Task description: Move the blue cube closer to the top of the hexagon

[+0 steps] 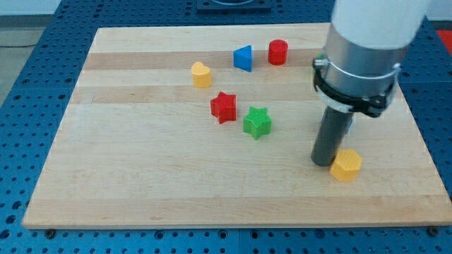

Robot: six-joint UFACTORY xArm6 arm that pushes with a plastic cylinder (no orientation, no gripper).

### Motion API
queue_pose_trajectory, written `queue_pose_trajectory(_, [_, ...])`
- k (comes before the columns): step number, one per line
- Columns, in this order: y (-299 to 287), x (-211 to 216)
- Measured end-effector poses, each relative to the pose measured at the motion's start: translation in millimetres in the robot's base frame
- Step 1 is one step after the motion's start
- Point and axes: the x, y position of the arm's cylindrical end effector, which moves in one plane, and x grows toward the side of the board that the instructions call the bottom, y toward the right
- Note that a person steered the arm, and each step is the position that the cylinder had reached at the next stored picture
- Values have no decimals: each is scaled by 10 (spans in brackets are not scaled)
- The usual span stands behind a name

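A pale wooden board (141, 176) is laid on a blue perforated table (28, 85). My tip (323, 162) is set down at the view's right, touching or just beside the yellow hexagon (346, 165) on its left. No blue cube can be made out; it may be hidden behind the rod. A blue triangle (243, 58) and red cylinder (277, 52) are seen near the top, a yellow heart (201, 74) to their left, and a red star (224, 107) and green star (257, 122) are placed mid-board. No jaws are fitted to the rod; nothing is gripped.
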Motion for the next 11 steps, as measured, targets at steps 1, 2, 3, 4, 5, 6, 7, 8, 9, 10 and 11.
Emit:
queue_pose_trajectory(1, [73,84])
queue_pose_trajectory(2, [-286,-133])
queue_pose_trajectory(3, [-366,-570])
queue_pose_trajectory(4, [-280,-973])
queue_pose_trajectory(5, [124,-1036])
queue_pose_trajectory(6, [210,-872])
queue_pose_trajectory(7, [274,-640])
queue_pose_trajectory(8, [361,-520])
queue_pose_trajectory(9, [361,-515])
queue_pose_trajectory(10, [361,-448])
queue_pose_trajectory(11, [361,-402])
